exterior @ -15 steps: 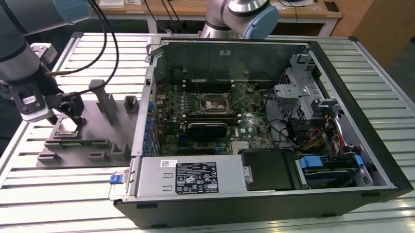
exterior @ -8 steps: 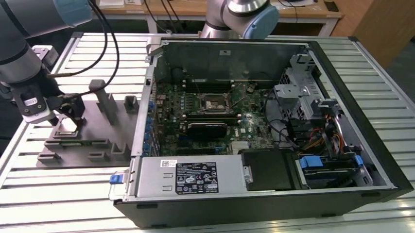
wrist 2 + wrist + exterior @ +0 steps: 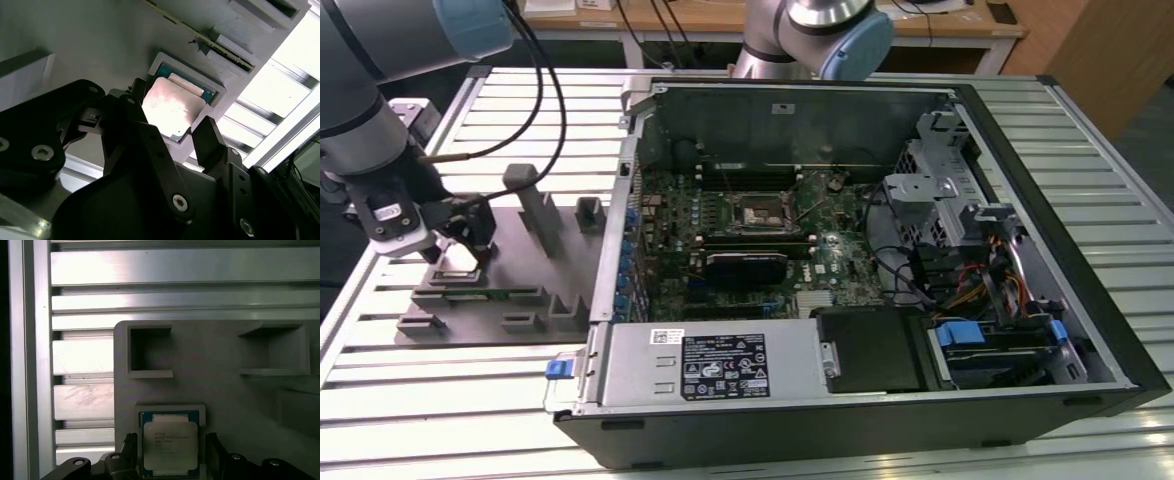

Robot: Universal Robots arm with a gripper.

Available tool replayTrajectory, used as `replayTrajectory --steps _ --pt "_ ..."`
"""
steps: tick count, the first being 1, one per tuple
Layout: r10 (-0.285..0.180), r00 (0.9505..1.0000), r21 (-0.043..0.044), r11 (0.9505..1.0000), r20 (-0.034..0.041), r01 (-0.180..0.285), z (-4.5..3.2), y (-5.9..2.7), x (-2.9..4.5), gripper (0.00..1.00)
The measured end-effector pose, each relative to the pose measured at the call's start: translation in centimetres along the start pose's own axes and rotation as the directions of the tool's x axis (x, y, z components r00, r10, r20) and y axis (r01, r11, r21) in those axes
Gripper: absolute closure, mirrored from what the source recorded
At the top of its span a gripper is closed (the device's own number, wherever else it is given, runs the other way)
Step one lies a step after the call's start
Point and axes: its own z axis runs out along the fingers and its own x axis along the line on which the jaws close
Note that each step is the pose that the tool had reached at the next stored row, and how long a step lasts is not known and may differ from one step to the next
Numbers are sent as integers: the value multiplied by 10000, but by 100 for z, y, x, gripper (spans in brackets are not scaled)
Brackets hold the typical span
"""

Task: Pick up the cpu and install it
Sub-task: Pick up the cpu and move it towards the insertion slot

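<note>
Exterior view's left: gripper [image 3: 458, 238] low over grey fixture [image 3: 520, 275]. In both wrist views cpu [image 3: 170, 442] [image 3: 172, 107] lies flat in fixture's square recess, between released, spread fingers [image 3: 212, 452], one each side, not clamped. Exterior view's right: open computer case [image 3: 1067, 300].

Arm [image 3: 367, 120] slanted down, gripper [image 3: 172, 109] low, both fingers [image 3: 210, 142] apart.
</note>
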Motion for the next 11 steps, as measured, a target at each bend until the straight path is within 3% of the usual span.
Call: replayTrajectory --steps 11 --pt "-182 9998 19 9998 -6 182 34 0 0 35"
